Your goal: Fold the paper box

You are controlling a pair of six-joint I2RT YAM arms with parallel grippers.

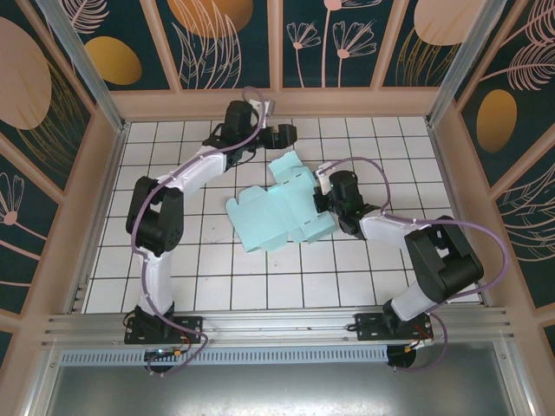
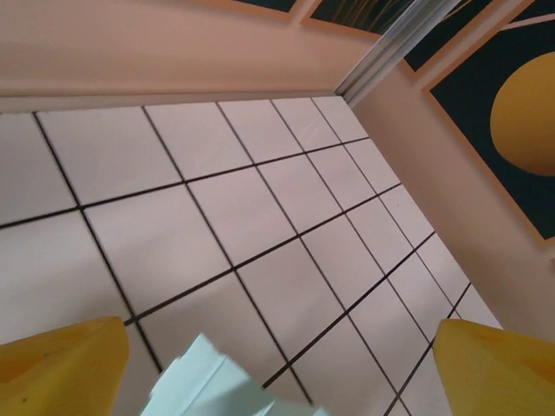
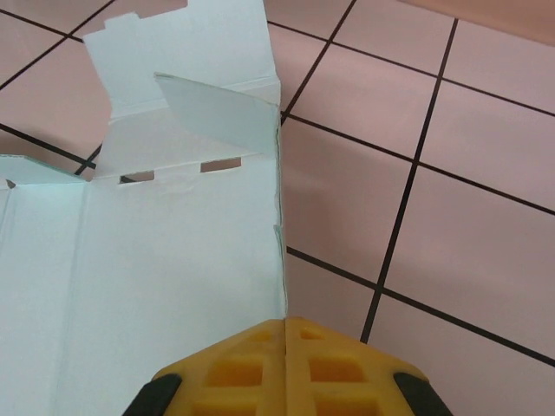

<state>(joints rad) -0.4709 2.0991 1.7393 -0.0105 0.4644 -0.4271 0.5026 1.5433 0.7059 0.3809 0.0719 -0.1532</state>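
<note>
The paper box (image 1: 269, 215) is a pale blue die-cut sheet lying partly unfolded mid-table, with one flap (image 1: 286, 166) raised toward the back. My right gripper (image 1: 318, 198) is at the sheet's right edge. In the right wrist view its yellow fingers (image 3: 286, 368) are pressed together, and the edge of the paper box (image 3: 173, 260) runs into their seam. My left gripper (image 1: 282, 137) hovers just behind the raised flap. Its jaws stand wide apart in the left wrist view (image 2: 279, 334), with a corner of the box (image 2: 208, 381) low between them, untouched.
The white tiled floor (image 1: 217, 277) is ringed by a low peach wall (image 1: 277, 102) with metal posts at the corners. An aluminium rail (image 1: 277, 325) runs along the near edge by the arm bases. Open tiles lie left of and in front of the box.
</note>
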